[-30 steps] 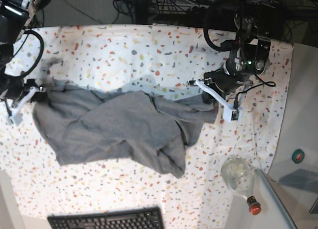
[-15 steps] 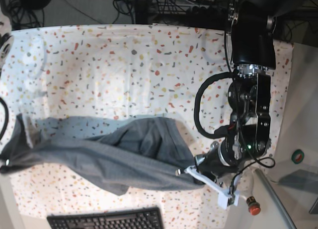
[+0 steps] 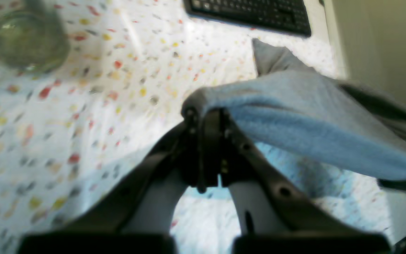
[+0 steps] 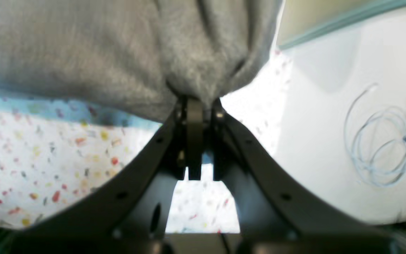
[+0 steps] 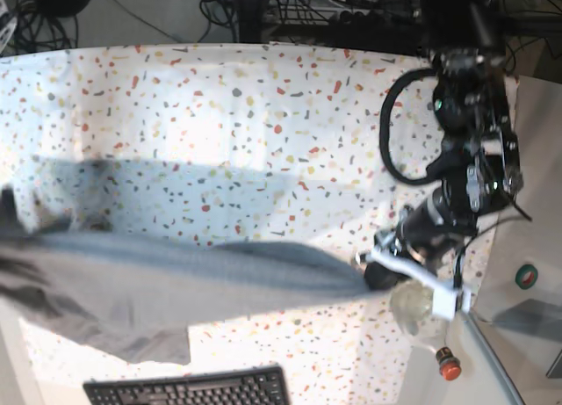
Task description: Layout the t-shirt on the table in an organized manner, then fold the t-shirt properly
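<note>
The heather-grey t-shirt (image 5: 193, 278) hangs stretched in a long band above the near part of the speckled table (image 5: 219, 115). My left gripper (image 5: 371, 269) is shut on its right end, just beside the bottle. In the left wrist view the fingers (image 3: 204, 116) pinch a fold of the t-shirt (image 3: 312, 130), which runs off to the right. My right gripper (image 4: 196, 106) is shut on a bunched edge of the t-shirt (image 4: 83, 53), which fills the top of that view. The right arm lies beyond the base view's left edge, where the cloth runs out of frame.
A clear bottle (image 5: 421, 313) with a red cap lies at the table's near right corner, close under my left gripper. A black keyboard (image 5: 189, 390) sits at the front edge. A white surface with a coiled cable (image 4: 382, 141) lies beside the table.
The crumpled shirt has been lifted off the table and pulled taut toward the near edge. In the last half second my left gripper moved slightly back and right; the right arm left the base view.
</note>
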Controlling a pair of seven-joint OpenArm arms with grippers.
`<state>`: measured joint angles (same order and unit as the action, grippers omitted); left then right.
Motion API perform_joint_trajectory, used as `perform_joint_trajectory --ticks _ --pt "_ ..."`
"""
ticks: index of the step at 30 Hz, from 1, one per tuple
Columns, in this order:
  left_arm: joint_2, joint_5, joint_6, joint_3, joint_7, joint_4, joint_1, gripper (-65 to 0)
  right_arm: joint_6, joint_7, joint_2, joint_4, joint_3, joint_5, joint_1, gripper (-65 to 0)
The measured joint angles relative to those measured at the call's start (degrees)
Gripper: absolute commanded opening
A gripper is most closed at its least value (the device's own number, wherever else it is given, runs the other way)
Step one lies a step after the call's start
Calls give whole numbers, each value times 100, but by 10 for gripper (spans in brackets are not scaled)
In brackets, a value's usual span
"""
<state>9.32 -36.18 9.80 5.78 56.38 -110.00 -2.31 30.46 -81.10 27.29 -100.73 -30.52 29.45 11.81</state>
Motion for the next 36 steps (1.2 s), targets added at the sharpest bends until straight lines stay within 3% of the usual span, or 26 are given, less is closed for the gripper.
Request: perform_joint_trajectory --ticks 4,8,10,15,16,19,20,21,25,29,31,34,36 --pt "262 17 -28 0 13 229 682 -650 0 221 -282 236 70 -120 -350 -650" --pt "313 785 4 -365 -848 876 719 -650 -28 1158 -341 1814 894 -111 -13 -650" --pt "306 1152 4 -640 -914 1300 704 -650 -33 1541 -341 2627 1130 -103 162 -650" --pt "247 1419 7 -1036 -1502 2159 1029 -650 -42 2031 -343 4223 1248 -175 339 -650" --pt "247 1416 0 -1038 -1598 2277 1060 -650 -48 2057 -343 4299 1252 -201 337 -602" --pt "295 1412 -11 -1038 -1733 2382 1106 -650 -44 2247 -348 4170 1246 -133 350 -300" --pt "293 1414 -7 -1034 -1738 2382 1108 -650 -42 2253 -354 3998 1182 -140 337 -237" --pt "286 1432 -2 -1034 -1746 2378 1113 -650 4 2280 -372 3722 981 -120 256 -221" --pt "271 1429 -11 -1045 -1757 2376 1123 -650 59 2282 -435 1751 -140 -278 -800 -267" --pt "267 1429 -11 -1069 -1764 2376 1126 -650 151 2387 -575 1084 -343 -146 -1971 -276" --pt "278 1429 -9 -1054 -1753 2376 1123 -650 136 2922 -682 1351 -304 -273 -2280 -276" --pt "273 1429 -11 -1038 -1764 2376 1121 -650 -22 3840 -778 1893 63 -1314 -2483 -281" --pt "273 1429 -11 -1051 -1757 2376 1121 -650 55 4430 -881 2297 354 -1847 -2396 -281"
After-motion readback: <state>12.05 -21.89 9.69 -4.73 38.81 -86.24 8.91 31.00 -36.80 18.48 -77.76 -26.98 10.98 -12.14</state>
